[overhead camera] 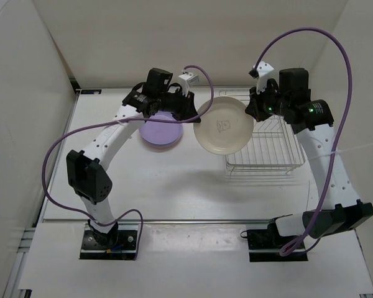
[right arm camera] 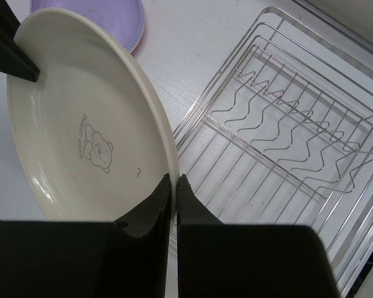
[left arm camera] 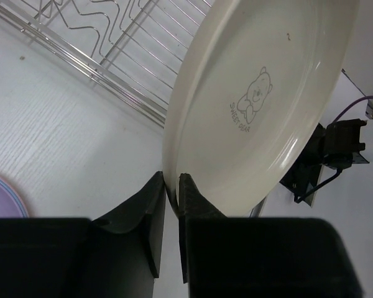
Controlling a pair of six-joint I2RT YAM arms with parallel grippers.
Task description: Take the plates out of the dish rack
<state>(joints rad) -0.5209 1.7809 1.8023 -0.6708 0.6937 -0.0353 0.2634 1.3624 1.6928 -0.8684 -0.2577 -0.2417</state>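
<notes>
The left fingers (left arm camera: pixel 150 208) pinch the lower rim of the cream plate (left arm camera: pixel 255 105), one finger on each face, with no gap showing between finger and rim. The right fingers (right arm camera: pixel 154 208) are closed on the opposite edge of the same plate. It hangs in the air between both arms, tilted on edge, over the surface (overhead camera: pixel 174 186) just left of the dish rack (overhead camera: pixel 267 152) (a small bear print marks its hollow face).

The plate looks like light, stiff plastic, smooth and probably slippery. The raised rim is the natural place to hold it, taken deep enough that the lip sits between the fingers and not at their tips. One grip should let go only once the other is firm.

The purple plate (overhead camera: pixel 160 131) lies flat on the surface below the left arm and is the likely stacking spot. No plates stand in the rack in the right wrist view. Its near wire wall lies close to the plate's right edge and could catch it.
</notes>
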